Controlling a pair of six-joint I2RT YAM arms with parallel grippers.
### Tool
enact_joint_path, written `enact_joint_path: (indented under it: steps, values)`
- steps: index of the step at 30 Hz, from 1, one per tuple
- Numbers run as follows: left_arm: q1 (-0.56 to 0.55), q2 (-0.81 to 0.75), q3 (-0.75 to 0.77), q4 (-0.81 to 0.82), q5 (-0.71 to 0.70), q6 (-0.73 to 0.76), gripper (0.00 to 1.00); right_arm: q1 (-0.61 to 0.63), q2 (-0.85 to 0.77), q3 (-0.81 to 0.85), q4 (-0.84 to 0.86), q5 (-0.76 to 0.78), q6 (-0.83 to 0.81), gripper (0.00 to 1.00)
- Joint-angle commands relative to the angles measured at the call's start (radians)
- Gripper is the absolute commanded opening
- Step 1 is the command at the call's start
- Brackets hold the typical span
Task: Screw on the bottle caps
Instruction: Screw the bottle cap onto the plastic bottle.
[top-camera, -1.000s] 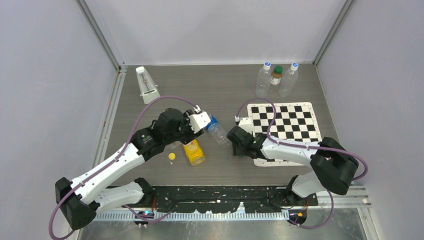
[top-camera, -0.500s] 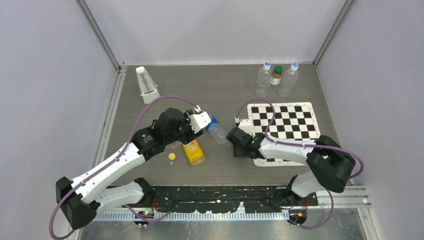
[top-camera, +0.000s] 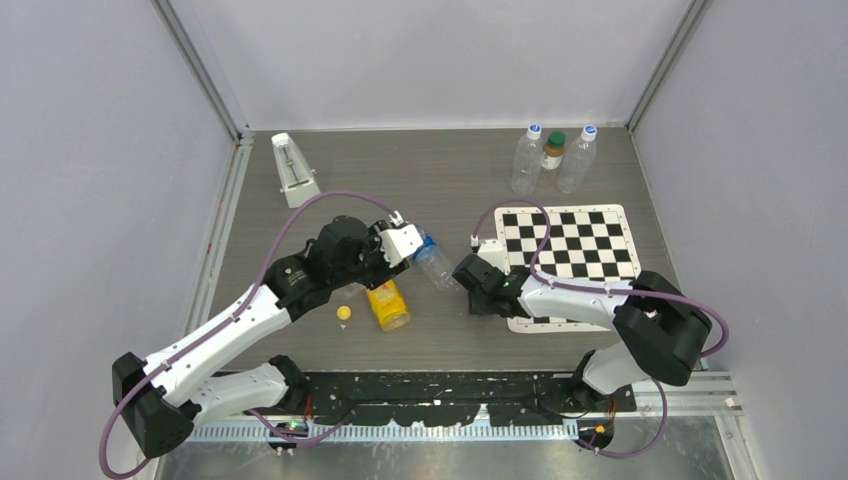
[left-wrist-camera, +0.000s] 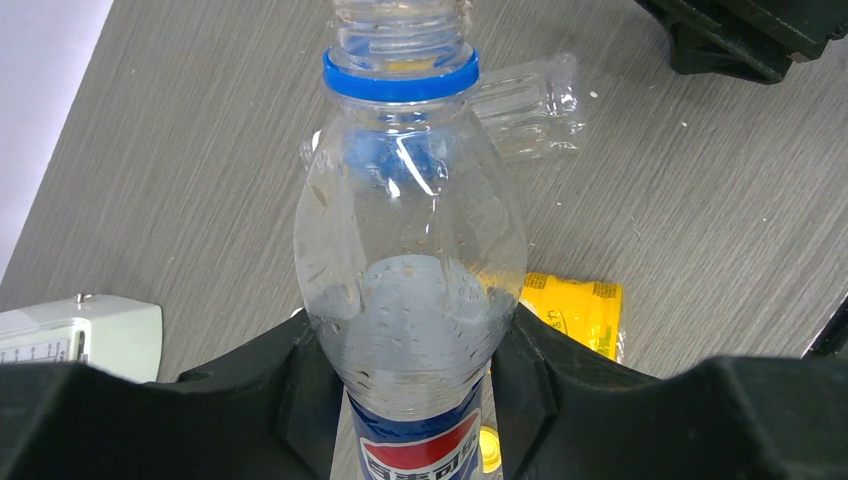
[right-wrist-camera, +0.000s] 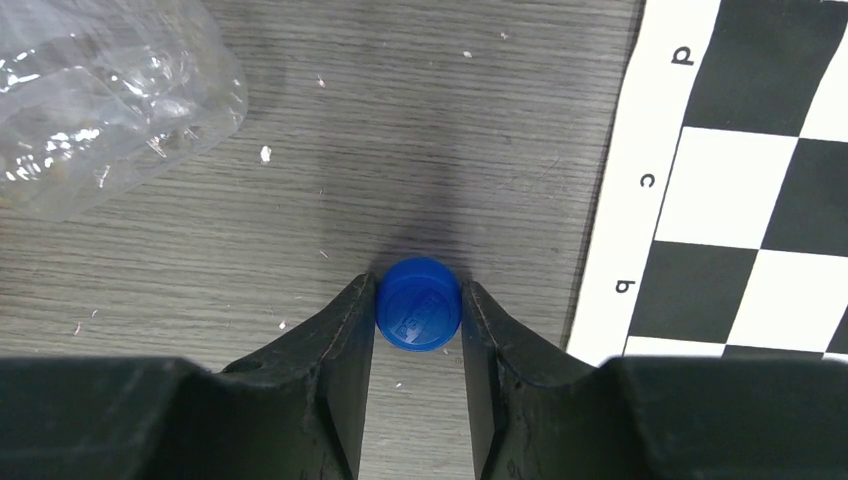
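My left gripper (left-wrist-camera: 408, 345) is shut on the body of a clear Pepsi bottle (left-wrist-camera: 410, 270), held off the table near the middle (top-camera: 436, 262). Its threaded neck is bare above a blue ring. My right gripper (right-wrist-camera: 419, 300) is down on the table beside the checkerboard, its two fingers touching both sides of the blue cap (right-wrist-camera: 419, 306); in the top view the gripper (top-camera: 474, 290) hides that cap. A yellow cap (top-camera: 344, 313) lies on the table under my left arm, next to a lying yellow-labelled bottle (top-camera: 388, 305).
A crumpled clear bottle (right-wrist-camera: 100, 95) lies just left of my right gripper. The checkerboard sheet (top-camera: 575, 250) covers the right side. Three capped bottles (top-camera: 553, 155) stand at the back right, and a white wedge-shaped object (top-camera: 293, 170) at the back left.
My right gripper's fingers have closed in on the blue cap, and the right arm's elbow shifted slightly left. The left arm and its bottle have not moved.
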Motion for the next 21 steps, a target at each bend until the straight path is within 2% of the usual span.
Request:
enact_joint_path:
  steps: [1, 6, 10, 14, 21]
  values:
    - [0.002, 0.000, 0.042, 0.024, 0.040, -0.004, 0.03, 0.006, -0.048, 0.015, -0.036, 0.004, -0.003, 0.29]
    - [0.002, 0.003, 0.042, 0.021, 0.062, -0.002, 0.03, 0.004, -0.135, 0.053, -0.055, -0.011, -0.059, 0.23]
    - [0.002, 0.004, 0.044, 0.013, 0.095, 0.004, 0.03, -0.020, -0.207, 0.101, -0.064, -0.085, -0.128, 0.20]
    - [0.002, 0.009, 0.052, -0.008, 0.141, 0.013, 0.03, -0.064, -0.276, 0.169, -0.077, -0.228, -0.219, 0.17]
    - [0.002, 0.019, 0.066, -0.027, 0.212, 0.010, 0.03, -0.193, -0.343, 0.293, -0.103, -0.622, -0.312, 0.15]
